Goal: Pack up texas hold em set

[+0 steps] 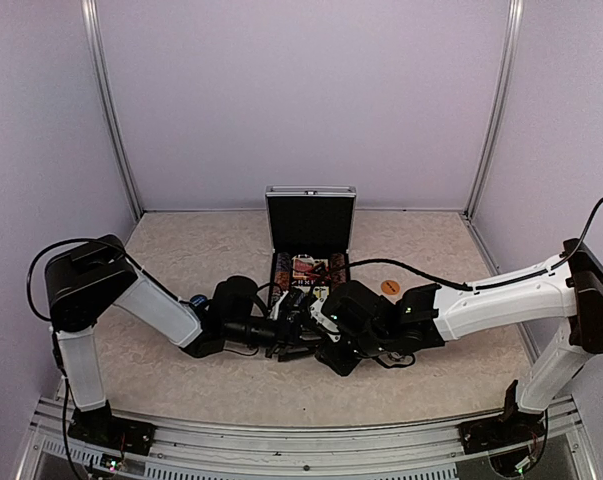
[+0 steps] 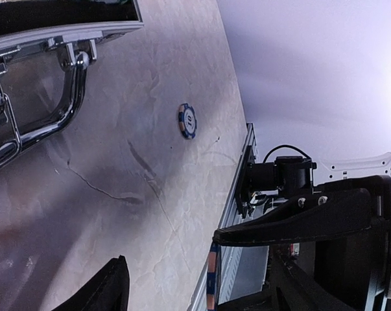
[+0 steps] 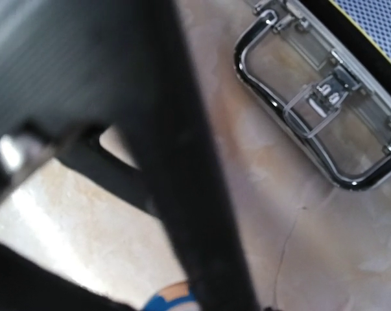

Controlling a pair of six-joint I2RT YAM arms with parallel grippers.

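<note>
The silver case (image 1: 310,222) stands open at the back, lid upright, with card decks (image 1: 309,268) in its black base. Its chrome handle shows in the left wrist view (image 2: 49,113) and the right wrist view (image 3: 312,110). My two grippers meet just in front of the case. My right gripper (image 1: 321,318) (image 3: 176,304) is shut on a blue-and-orange striped chip (image 3: 172,299), seen edge-on in the left wrist view (image 2: 213,278). My left gripper (image 1: 297,324) (image 2: 201,298) is open around that chip, its fingers (image 2: 107,288) apart from it. No dice are in view.
A blue striped chip (image 2: 187,121) lies flat on the table; it also shows left of the case in the top view (image 1: 197,299). An orange disc (image 1: 389,287) lies to the right of the case. The table's metal front rail (image 2: 237,194) runs close by.
</note>
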